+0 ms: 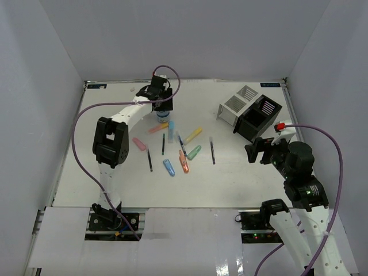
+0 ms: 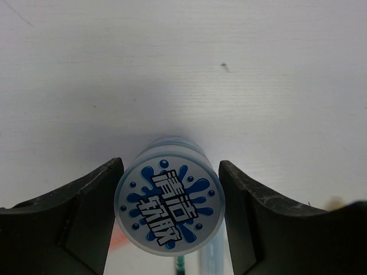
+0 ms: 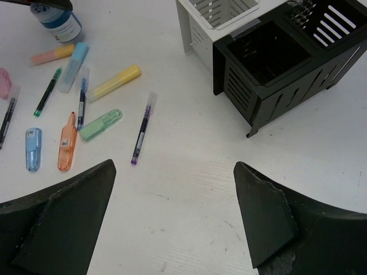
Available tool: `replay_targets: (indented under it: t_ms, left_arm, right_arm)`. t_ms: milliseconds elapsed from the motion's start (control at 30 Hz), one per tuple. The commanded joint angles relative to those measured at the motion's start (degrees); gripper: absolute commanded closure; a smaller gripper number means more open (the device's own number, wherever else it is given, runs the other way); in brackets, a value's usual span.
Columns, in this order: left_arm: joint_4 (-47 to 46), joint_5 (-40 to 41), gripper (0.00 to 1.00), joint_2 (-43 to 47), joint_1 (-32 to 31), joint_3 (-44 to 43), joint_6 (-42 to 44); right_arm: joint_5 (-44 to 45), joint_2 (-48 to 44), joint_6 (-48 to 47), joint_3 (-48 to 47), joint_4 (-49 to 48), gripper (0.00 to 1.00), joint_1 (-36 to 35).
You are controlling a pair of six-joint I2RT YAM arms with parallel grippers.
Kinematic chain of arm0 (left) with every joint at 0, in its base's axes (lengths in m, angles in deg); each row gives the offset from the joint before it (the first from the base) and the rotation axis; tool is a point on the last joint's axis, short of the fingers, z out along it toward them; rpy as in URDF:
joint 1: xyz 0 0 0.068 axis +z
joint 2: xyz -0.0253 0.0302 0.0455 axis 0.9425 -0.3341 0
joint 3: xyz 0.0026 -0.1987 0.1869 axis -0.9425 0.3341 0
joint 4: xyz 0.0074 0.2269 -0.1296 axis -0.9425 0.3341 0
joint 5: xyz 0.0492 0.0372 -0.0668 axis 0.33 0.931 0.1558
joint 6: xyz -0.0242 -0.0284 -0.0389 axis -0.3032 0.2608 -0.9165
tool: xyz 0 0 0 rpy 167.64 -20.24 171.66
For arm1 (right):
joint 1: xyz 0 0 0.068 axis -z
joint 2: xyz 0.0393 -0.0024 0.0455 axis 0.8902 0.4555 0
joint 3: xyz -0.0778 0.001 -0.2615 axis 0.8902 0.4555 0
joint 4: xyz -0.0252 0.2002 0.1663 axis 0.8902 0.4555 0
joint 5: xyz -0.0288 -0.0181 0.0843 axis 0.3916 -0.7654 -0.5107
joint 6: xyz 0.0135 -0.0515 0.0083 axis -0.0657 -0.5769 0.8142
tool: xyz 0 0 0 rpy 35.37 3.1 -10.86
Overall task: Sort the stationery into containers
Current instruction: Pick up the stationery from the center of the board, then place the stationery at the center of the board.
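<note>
The round blue-white roll (image 2: 169, 204), a small lidded tub with a splash label, is held above the white table (image 1: 115, 184) at the back. My left gripper (image 2: 171, 165) reaches down over the roll (image 1: 163, 118), its two fingers pressed against either side. Pastel markers lie scattered just in front: pink (image 1: 139, 144), yellow (image 1: 194, 135), green (image 1: 194, 152), blue (image 1: 168, 167), orange (image 1: 183, 162). Thin dark pens (image 1: 212, 150) lie among them. The white container (image 1: 237, 103) and the black container (image 1: 259, 118) stand at the back right. My right gripper (image 3: 175, 166) hovers open near the black container (image 3: 269, 63), nothing between its fingers.
White walls enclose the table on three sides. A purple-tipped pen (image 3: 142, 129) lies closest to my right gripper, with the green marker (image 3: 101, 124) and yellow marker (image 3: 114, 82) beyond it. Cables loop off both arms.
</note>
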Motion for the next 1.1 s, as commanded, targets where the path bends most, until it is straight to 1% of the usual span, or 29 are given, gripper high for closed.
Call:
replay_targets:
  t_ms: [0, 67, 100, 133, 200, 233, 300, 333, 400, 433, 533, 633, 733, 867, 1067]
  left_arm:
    - [0.47, -7.24, 0.9, 11.46, -3.41, -3.35, 2.12]
    - [1.45, -8.21, 0.91, 13.39, -7.27, -2.48, 2.3]
    - [1.71, -8.39, 0.9, 15.23, -8.68, -0.74, 2.47]
    - [1.89, -8.21, 0.9, 16.29, -11.65, 0.33, 2.56]
    - [2.33, -6.82, 0.9, 18.83, -14.48, 2.35, 2.04]
    - [2.5, -6.55, 0.91, 19.63, -17.02, 4.53, 1.6]
    - [2.51, -6.37, 0.91, 21.74, -19.49, 6.65, 0.55]
    - [2.59, -6.45, 0.91, 22.27, -22.29, 8.4, -0.5]
    - [2.77, -6.11, 0.92, 22.98, -25.2, 9.82, -1.21]
    - [2.86, -5.23, 0.91, 23.5, -27.83, 11.48, -2.52]
    - [3.12, -4.09, 0.91, 24.03, -31.97, 14.04, -4.72]
    - [3.03, -1.72, 0.91, 23.95, -34.79, 17.73, -6.92]
    - [2.68, -0.66, 0.91, 23.95, -35.94, 21.42, -9.03]
    - [-1.61, 1.01, 0.9, 24.3, -37.17, 26.43, -10.62]
    - [-3.91, 3.12, 0.85, 21.84, -38.05, 27.58, -10.97]
  right_arm:
    - [-0.53, -0.88, -0.14, 0.05, -2.59, 0.1, -0.21]
    - [-0.27, -1.4, -0.14, 0.22, -2.59, 0.1, -0.21]
    - [-0.01, -1.67, 0.04, 0.22, -2.68, 0.1, -0.3]
    - [0.25, -2.02, 0.13, 0.31, -2.59, 0.1, -0.21]
    - [0.61, -2.37, 0.3, 0.22, -2.59, 0.1, -0.21]
    - [0.61, -2.81, 0.39, 0.22, -2.51, 0.1, -0.21]
    - [0.61, -3.16, 0.65, 0.22, -2.5, 0.1, -0.21]
    - [0.78, -3.51, 0.74, 0.31, -2.5, 0.1, -0.21]
    - [0.79, -3.78, 1.09, 0.57, -2.5, 0.1, -0.21]
    - [0.52, -3.95, 1.18, 0.49, -2.42, 0.1, -0.21]
    - [0.35, -4.39, 1.8, 0.66, -2.15, 0.1, -0.3]
    - [0.52, -4.83, 2.15, 0.84, -2.24, 0.1, -0.3]
    - [0.52, -4.92, 2.32, 0.84, -1.98, 0.1, -0.21]
    - [0.26, -5.36, 2.59, 0.93, -2.07, 0.1, -0.21]
    - [-0.36, -5.01, 3.12, 1.36, -2.07, 0.1, -0.21]
